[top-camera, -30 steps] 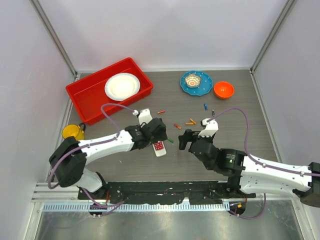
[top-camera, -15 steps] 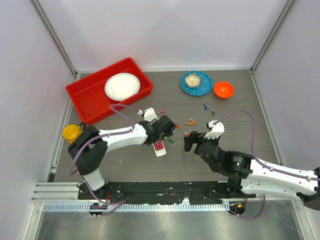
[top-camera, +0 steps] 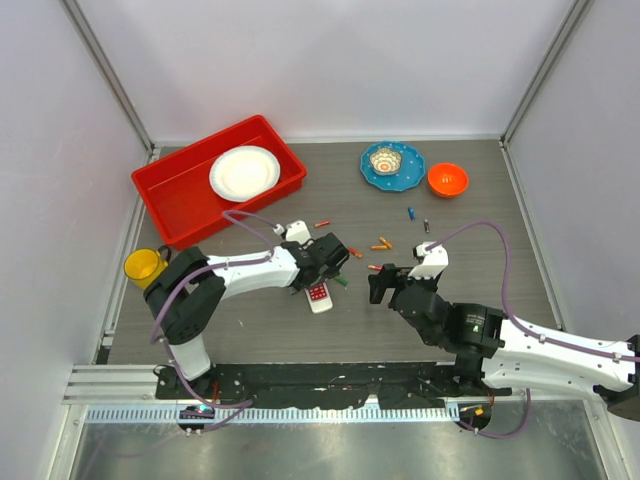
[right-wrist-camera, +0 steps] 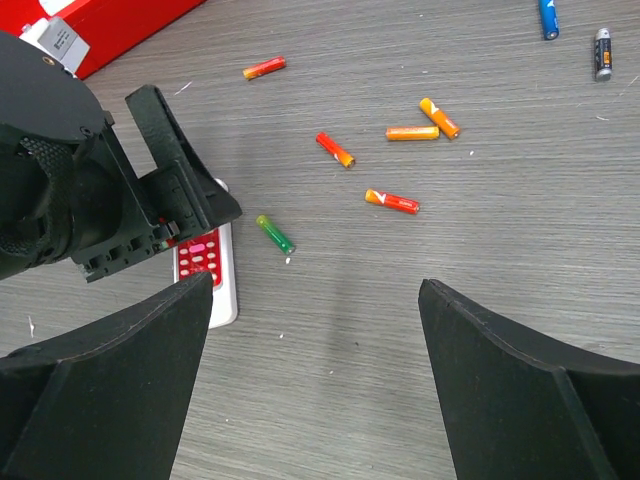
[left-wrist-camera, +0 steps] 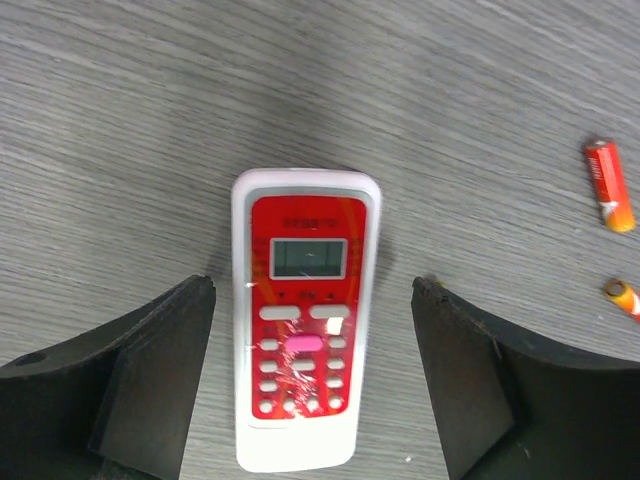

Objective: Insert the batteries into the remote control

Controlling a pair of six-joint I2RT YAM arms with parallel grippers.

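The remote control lies flat on the table with its red button face up. My left gripper is open, one finger on each side of the remote, with gaps on both sides. From above, the remote pokes out below the left gripper. Several batteries lie loose to the right: a green one, red-orange ones, a blue one and a dark one. My right gripper hangs open over bare table, right of the remote, holding nothing.
A red tray with a white plate stands at the back left. A yellow cup sits near the left edge. A blue plate carrying a small bowl and an orange bowl stand at the back right.
The left arm has lowered its gripper over the remote. The right gripper shifted slightly right. Remote and batteries have not moved.
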